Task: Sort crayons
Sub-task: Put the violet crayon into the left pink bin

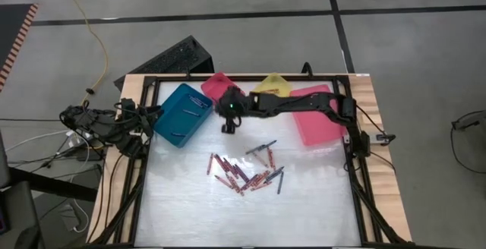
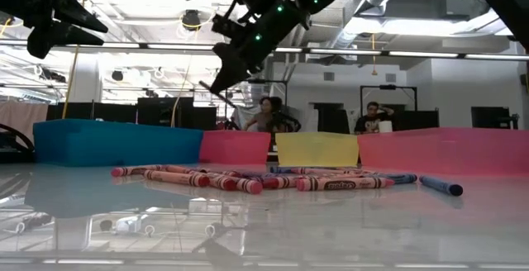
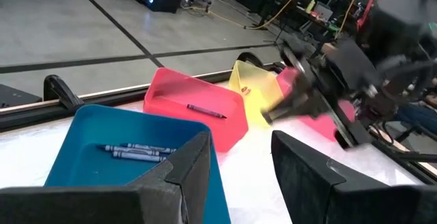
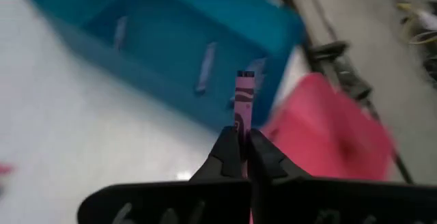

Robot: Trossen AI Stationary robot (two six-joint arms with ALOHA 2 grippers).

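Several crayons [image 1: 247, 171], mostly red and pink with a few blue-grey, lie loose on the white table in a pile near its middle. My right gripper [image 1: 228, 126] hangs above the table between that pile and the teal bin [image 1: 181, 114], shut on a pink crayon [image 4: 244, 98]. Blue-grey crayons [image 3: 133, 152] lie in the teal bin, and one dark crayon [image 3: 206, 109] lies in the small pink bin [image 1: 220, 86]. My left gripper [image 3: 239, 176] waits open at the table's left edge, beside the teal bin. My right gripper pinches the pink crayon between its two fingertips [image 4: 229, 149] at the crayon's near end [image 4: 242, 125]. The crayon lies along the fingers, and its free end [image 4: 245, 80] sticks out ahead of them. The fingers slant down from the table's right side. The crayon is lifted clear of the table.
A yellow bin [image 1: 272, 86] and a larger pink bin [image 1: 319, 116] stand along the far edge, right of the small pink bin. A black frame [image 1: 357, 165] borders the table. People sit in the room beyond [image 2: 269, 114].
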